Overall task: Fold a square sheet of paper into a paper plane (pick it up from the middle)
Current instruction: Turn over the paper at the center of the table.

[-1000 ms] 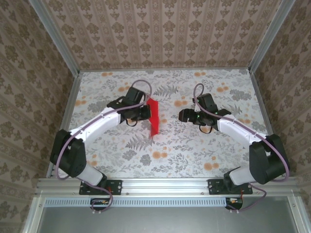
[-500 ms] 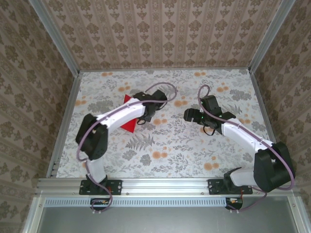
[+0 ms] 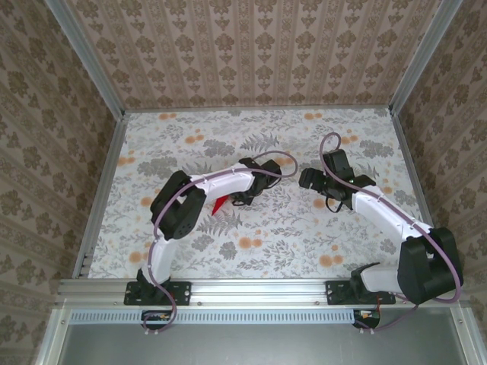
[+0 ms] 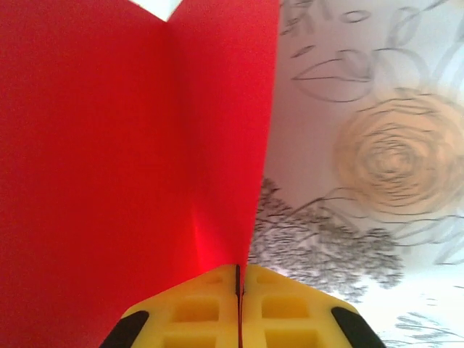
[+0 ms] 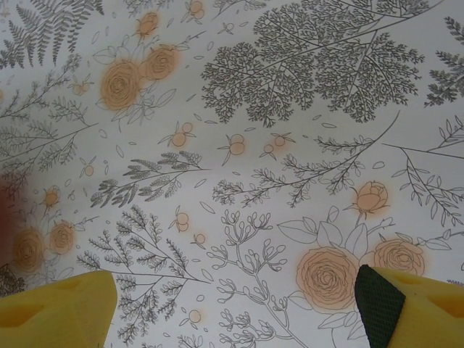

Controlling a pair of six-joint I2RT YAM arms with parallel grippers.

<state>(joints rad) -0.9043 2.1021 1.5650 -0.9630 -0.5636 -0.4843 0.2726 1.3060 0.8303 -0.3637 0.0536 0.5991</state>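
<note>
square sheet of paper (image 4: 109, 159) is showing plain bright red | table (image 5: 217, 94) is showing white with grey ferns and orange roses | walls (image 3: 251, 53) are showing beige damask stripes | left gripper's fingers (image 4: 196, 312) are showing yellow

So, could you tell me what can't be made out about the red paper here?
Top view: the left arm covers most of the square sheet of paper, so its shape is hidden.
Left wrist view: the sheet, pinched by the left gripper, is cut off by the frame edges.
Right wrist view: reddish smudge at the left edge, too blurred to identify.
</note>
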